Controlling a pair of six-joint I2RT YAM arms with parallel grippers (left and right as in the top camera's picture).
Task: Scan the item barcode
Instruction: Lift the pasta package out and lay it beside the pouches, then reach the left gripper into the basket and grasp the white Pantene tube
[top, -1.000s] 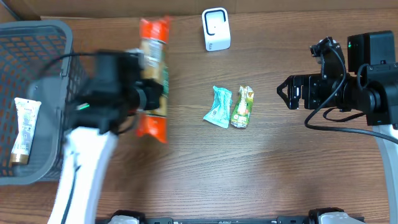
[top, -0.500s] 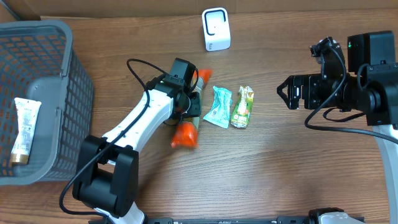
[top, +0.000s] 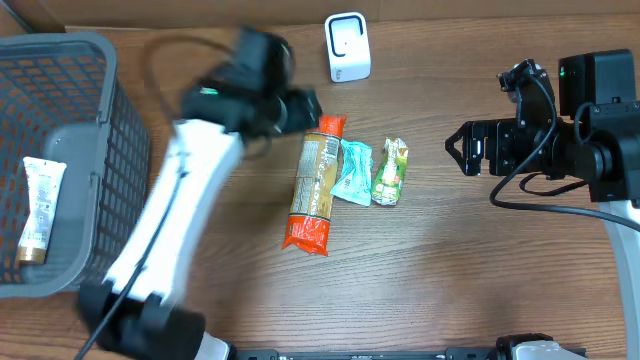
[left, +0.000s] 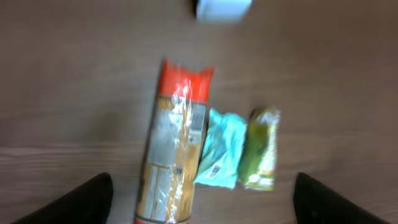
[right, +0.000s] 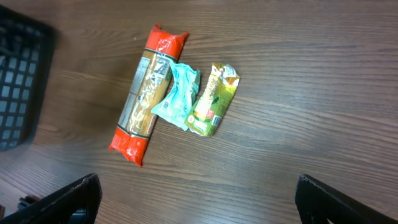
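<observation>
Wood table, pasta pack flat beside teal packet, left gripper near pack's top end, not touching, jaws wide, right gripper farther off, wide.

My left arm stretched forward, blurred, my left gripper spread wide and empty, my right gripper spread wide too, empty, pointing left

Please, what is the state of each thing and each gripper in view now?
pasta packet: lying flat, not held.
teal packet: flat, touching pasta packet.
green packet: flat, beside teal packet.
scanner: upright.
basket: holds a tube.
left gripper: open, empty.
right gripper: open, empty.
</observation>
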